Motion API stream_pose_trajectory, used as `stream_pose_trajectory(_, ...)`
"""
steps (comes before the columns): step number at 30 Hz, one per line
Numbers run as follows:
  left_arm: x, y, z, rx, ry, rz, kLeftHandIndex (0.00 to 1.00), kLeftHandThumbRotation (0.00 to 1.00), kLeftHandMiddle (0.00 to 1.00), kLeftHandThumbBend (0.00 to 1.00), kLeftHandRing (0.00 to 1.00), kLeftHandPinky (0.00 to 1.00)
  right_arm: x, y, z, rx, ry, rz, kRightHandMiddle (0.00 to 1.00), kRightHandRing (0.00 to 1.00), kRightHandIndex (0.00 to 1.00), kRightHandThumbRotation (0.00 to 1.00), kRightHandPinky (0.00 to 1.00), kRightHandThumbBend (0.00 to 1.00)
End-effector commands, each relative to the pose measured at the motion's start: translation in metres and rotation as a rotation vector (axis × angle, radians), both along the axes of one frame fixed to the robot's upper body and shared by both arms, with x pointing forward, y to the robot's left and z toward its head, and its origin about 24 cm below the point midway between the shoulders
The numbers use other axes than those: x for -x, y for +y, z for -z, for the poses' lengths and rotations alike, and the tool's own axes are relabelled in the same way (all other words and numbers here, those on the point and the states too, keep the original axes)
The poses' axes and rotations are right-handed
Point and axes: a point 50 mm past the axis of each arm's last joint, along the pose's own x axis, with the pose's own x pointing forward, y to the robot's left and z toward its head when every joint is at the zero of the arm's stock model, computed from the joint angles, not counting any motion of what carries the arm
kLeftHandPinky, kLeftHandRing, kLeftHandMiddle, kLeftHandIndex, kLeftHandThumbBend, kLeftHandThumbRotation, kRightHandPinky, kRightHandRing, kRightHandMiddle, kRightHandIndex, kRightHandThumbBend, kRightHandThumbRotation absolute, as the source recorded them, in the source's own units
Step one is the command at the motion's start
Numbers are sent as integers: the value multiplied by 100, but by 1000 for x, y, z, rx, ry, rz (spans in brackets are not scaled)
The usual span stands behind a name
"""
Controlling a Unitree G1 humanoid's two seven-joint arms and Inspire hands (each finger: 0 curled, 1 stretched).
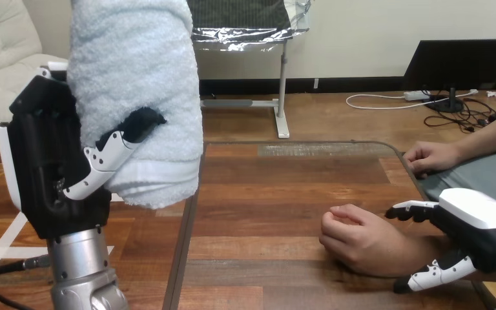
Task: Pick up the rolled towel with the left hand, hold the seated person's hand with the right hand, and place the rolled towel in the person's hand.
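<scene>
My left hand [58,161] is raised high at the view's left, shut on the rolled light-blue towel [139,77], with its thumb pressed across the towel's front. The towel stands upright in that grip, well above the table. The person's hand [355,240] rests on the table at the lower right, loosely curled. My right hand [475,223] comes in from the right at that wrist. Its fingers [413,210] reach out along the wrist's far side and its thumb [436,274] lies along the near side. The fingers are fairly straight and are not closed round the wrist.
The person's other hand [433,157] lies at the wooden table's [265,194] right edge, further back. A wide stretch of bare tabletop separates the towel from the curled hand.
</scene>
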Motion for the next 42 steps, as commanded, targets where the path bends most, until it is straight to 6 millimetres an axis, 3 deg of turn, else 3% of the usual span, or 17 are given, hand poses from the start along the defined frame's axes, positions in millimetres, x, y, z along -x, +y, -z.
stream_pose_trajectory(1, -3, -4, -11, 13, -52, 13, 38, 0, 34, 55, 27, 21, -16, -5, -22, 59, -89, -1, 84, 83, 84, 42, 82, 100)
stream_pose_trajectory(42, -1, -1, -11, 8, -44, -18, 39, 0, 33, 53, 26, 21, -23, -19, -9, 186, -21, 56, 80, 78, 81, 23, 75, 100)
